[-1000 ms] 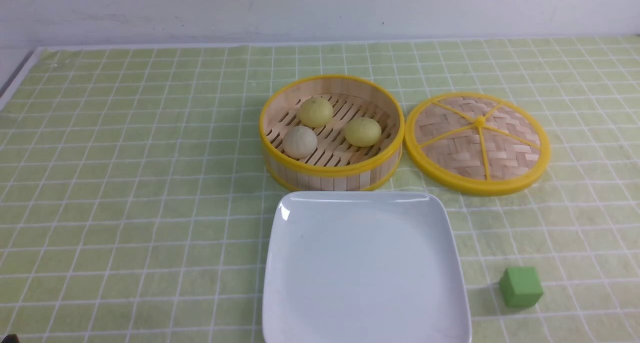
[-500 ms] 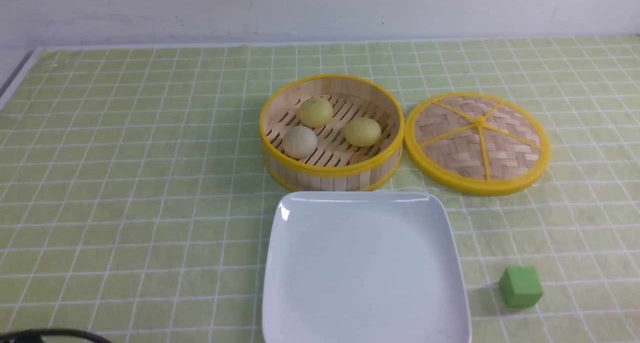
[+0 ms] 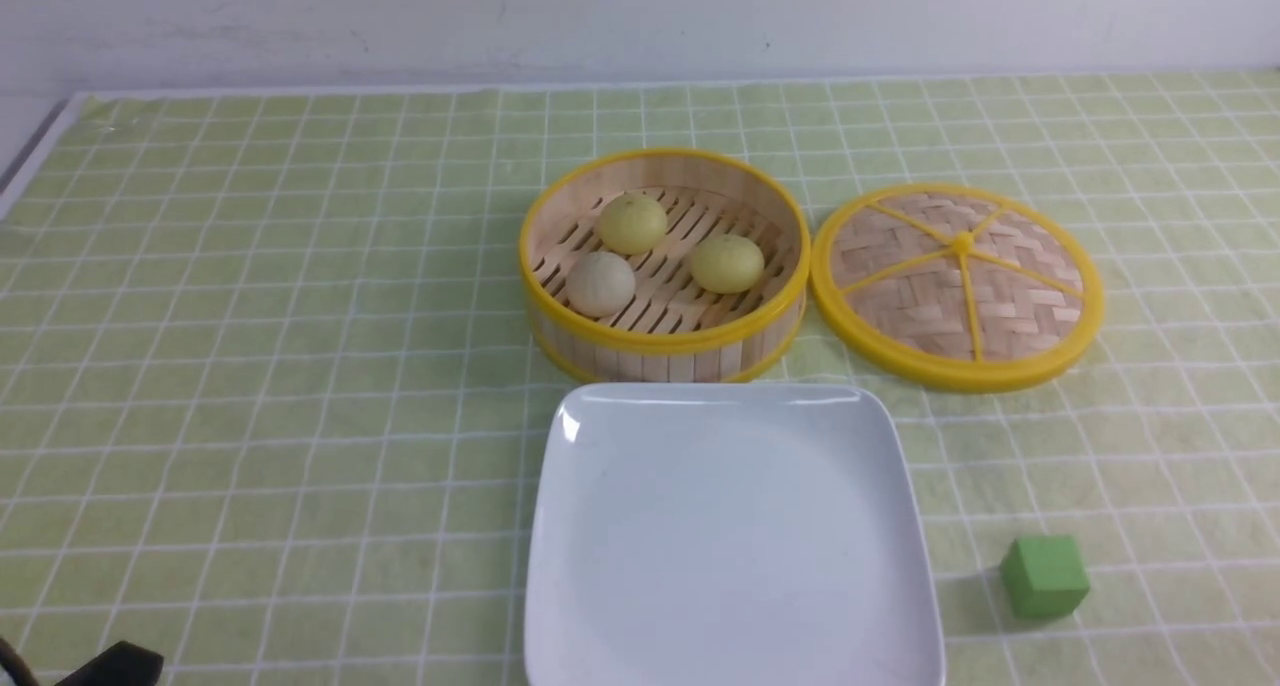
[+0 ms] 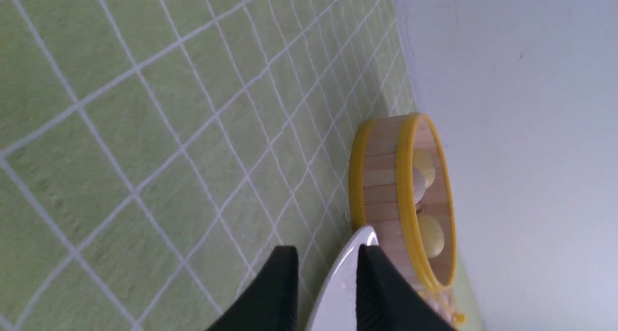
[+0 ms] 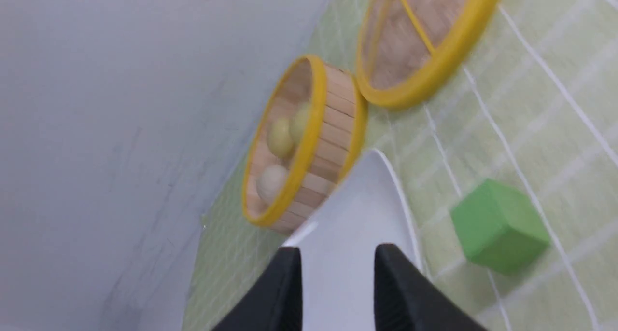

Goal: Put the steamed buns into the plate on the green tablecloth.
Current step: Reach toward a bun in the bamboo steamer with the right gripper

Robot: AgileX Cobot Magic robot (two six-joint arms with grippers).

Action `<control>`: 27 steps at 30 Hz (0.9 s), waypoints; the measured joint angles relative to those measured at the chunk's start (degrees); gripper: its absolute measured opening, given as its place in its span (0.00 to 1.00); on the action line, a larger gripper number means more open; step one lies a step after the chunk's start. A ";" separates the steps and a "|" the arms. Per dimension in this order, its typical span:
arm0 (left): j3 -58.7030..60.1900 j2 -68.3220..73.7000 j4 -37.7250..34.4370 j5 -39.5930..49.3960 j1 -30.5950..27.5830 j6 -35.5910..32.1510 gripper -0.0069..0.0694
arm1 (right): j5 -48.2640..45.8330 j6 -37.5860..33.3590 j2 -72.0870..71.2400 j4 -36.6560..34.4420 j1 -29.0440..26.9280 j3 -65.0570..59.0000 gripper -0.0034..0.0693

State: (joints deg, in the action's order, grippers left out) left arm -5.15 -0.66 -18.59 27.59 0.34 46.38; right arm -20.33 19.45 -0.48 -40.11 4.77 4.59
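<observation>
All three steamed buns (image 3: 727, 263) sit inside the round bamboo steamer basket (image 3: 660, 351) on the green tablecloth (image 3: 250, 366), just behind the bare white plate (image 3: 720, 394). The woven lid (image 3: 955, 286) lies flat just right of the basket, and a small green cube (image 3: 1044, 577) stands near the plate's front right corner. The left gripper (image 4: 326, 251) and the right gripper (image 5: 338, 250) each keep their black fingers partly spread, with nothing between them

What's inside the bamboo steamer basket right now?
Three steamed buns sit on its slatted floor: two pale yellow, one greyish off-white. The basket's near wall hides the floor's front strip.
</observation>
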 joint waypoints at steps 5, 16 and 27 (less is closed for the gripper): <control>-12.92 6.14 2.92 13.25 0.00 -10.33 0.13 | -6.23 -3.93 9.23 14.68 0.00 13.61 0.16; -29.01 44.63 4.20 35.10 0.00 -34.43 0.09 | -32.58 -13.63 57.81 25.46 1.89 36.98 0.04; -30.18 52.98 2.09 30.42 0.00 -40.50 0.15 | -30.16 -35.11 92.56 11.08 17.23 66.67 0.34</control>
State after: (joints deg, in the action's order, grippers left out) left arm -35.33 52.32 -16.50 58.00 0.34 5.88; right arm -50.48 -15.66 92.08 -29.02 22.00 71.26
